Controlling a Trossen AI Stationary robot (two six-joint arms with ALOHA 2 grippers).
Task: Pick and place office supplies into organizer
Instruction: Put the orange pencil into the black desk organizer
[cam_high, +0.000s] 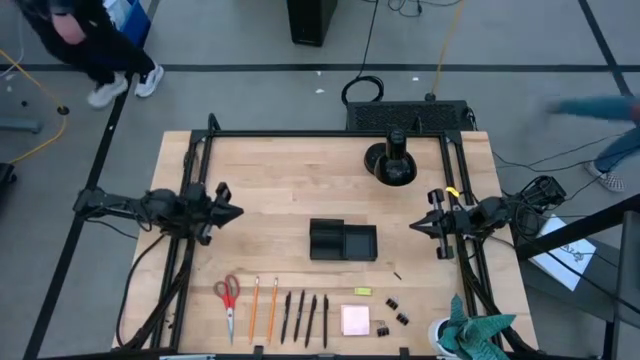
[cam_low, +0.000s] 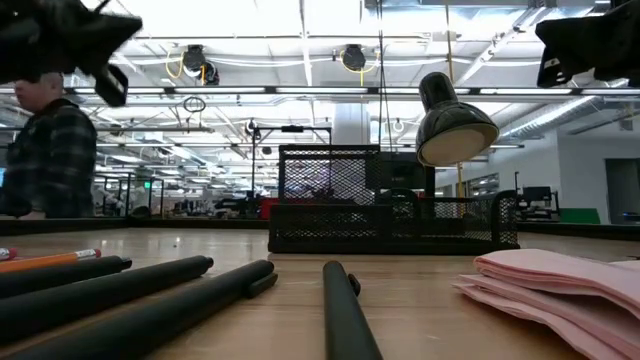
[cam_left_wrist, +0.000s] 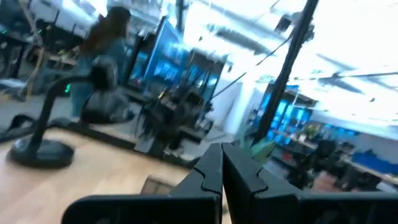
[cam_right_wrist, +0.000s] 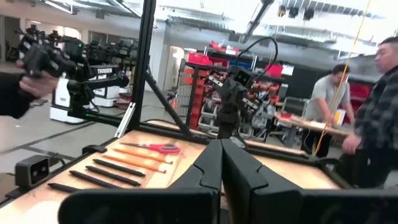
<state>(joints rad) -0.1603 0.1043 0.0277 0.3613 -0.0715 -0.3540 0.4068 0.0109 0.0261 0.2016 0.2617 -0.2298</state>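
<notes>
Organizer (cam_high: 342, 241): desk (cam_high: 300, 180) centre. Scissors (cam_high: 228, 296), pencils (cam_high: 263, 305), pens (cam_high: 305, 318), sticky-note pad (cam_high: 355, 320): front edge. Left gripper (cam_high: 236, 212), right gripper (cam_high: 414, 227): clenched, holding nothing, side edges.

Both arms are matte black with chunky angular joint housings. The left gripper (cam_high: 236, 212) ends in two wedge-shaped black fingers tapering to a point. The right gripper (cam_high: 415, 227) matches it, with a small yellow tag near its wrist and black cables trailing behind.
</notes>
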